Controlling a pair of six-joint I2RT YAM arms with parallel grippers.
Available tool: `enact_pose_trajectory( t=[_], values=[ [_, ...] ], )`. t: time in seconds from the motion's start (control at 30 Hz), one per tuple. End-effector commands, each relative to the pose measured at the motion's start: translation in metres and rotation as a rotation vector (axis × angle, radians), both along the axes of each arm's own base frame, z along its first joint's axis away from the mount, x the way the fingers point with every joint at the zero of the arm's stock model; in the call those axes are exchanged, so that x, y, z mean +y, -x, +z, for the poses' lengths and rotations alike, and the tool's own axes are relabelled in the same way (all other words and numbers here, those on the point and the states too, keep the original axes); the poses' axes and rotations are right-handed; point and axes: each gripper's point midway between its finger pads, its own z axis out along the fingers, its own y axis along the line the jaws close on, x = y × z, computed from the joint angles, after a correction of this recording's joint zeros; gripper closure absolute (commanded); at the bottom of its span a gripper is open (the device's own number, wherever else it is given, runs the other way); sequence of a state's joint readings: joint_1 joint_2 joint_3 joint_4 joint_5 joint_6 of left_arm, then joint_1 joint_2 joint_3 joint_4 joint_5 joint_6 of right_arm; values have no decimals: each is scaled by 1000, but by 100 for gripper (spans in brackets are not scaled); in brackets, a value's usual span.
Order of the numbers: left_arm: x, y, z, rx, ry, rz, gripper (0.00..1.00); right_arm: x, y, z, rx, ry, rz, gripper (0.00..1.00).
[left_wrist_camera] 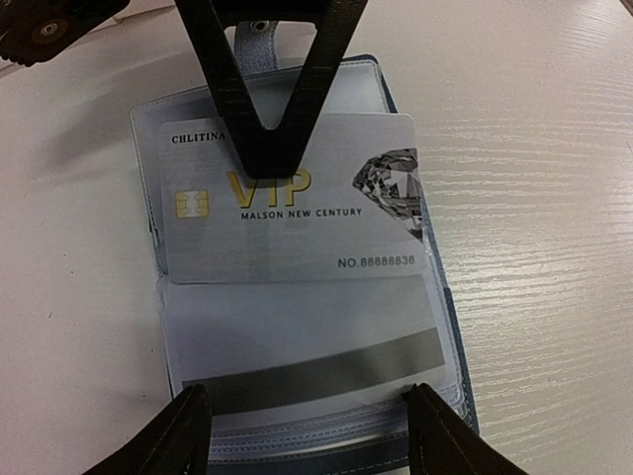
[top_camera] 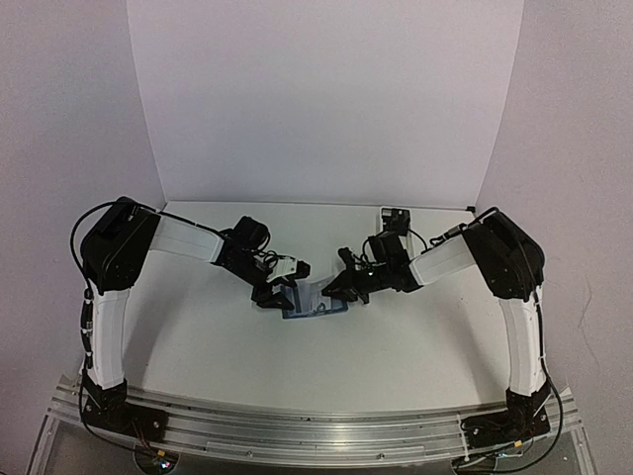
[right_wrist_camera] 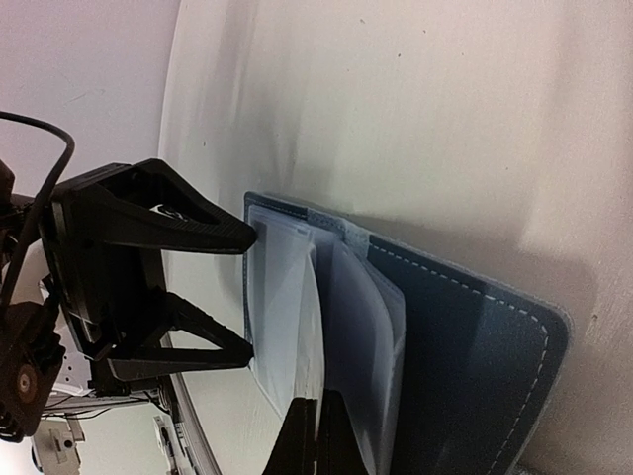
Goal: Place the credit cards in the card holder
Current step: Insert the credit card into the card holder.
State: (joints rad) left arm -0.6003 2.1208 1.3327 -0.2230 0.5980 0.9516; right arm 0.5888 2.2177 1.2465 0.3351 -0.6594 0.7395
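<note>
The blue card holder [top_camera: 312, 305] lies open at the table's middle, its clear sleeves [left_wrist_camera: 297, 317] facing up and its dark cover [right_wrist_camera: 475, 356] spread flat. A silver VIP credit card [left_wrist_camera: 297, 233] lies partly over the upper sleeve. My right gripper [right_wrist_camera: 331, 435] is shut on this card's far edge, one black finger [left_wrist_camera: 262, 99] lying over it. A second card with a dark stripe [left_wrist_camera: 316, 371] sits inside a lower sleeve. My left gripper [left_wrist_camera: 307, 430] is open, both fingertips resting on the holder's near edge, nothing held between them.
A small white tray with a black item [top_camera: 393, 213] stands at the back right by the wall. White walls close in the table on three sides. Both arms meet over the holder [top_camera: 297, 287].
</note>
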Motion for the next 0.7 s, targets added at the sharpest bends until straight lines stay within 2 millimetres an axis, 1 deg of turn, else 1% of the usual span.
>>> enact_pose_trajectory(
  t=[0.0, 0.07, 0.17, 0.33, 0.53, 0.63, 0.67],
  values=[
    [24, 11, -30, 30, -125, 19, 33, -5, 22, -13, 67, 38, 27, 100],
    [24, 12, -31, 30, -127, 17, 33, -2, 21, -12, 73, 29, 39, 100],
    [23, 10, -30, 21, -125, 18, 33, 2, 18, -20, 118, 25, 27, 100],
    [24, 8, -32, 10, -127, 16, 33, 5, 16, -23, 147, 25, 13, 100],
    [23, 6, -34, -21, -128, 3, 33, 21, 17, -31, 149, 33, 46, 100],
    [23, 6, -35, -27, -129, 0, 33, 27, 17, -34, 124, 68, 53, 100],
    [23, 6, -34, -28, -128, -1, 33, 30, 19, -36, 113, 91, 62, 96]
  ],
)
